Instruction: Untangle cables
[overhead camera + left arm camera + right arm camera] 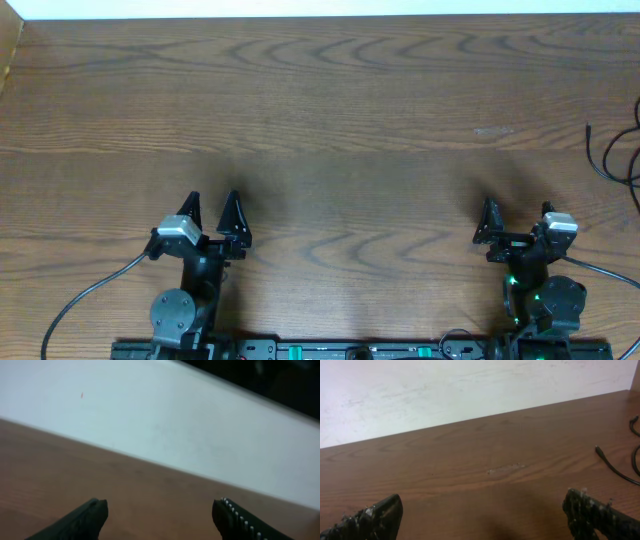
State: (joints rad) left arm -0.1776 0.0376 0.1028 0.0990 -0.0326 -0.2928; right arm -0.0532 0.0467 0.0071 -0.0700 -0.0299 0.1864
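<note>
Thin black cables lie at the far right edge of the wooden table, mostly cut off by the frame. One plug end and loops of them show at the right of the right wrist view. My left gripper is open and empty near the front left of the table; its fingers show in the left wrist view. My right gripper is open and empty near the front right, left of and nearer than the cables; its fingers show wide apart in the right wrist view.
The brown wooden table runs to a white wall at the back. A faint pale scuff marks the wood ahead of the right gripper. One thin black arm cable trails off at the front left.
</note>
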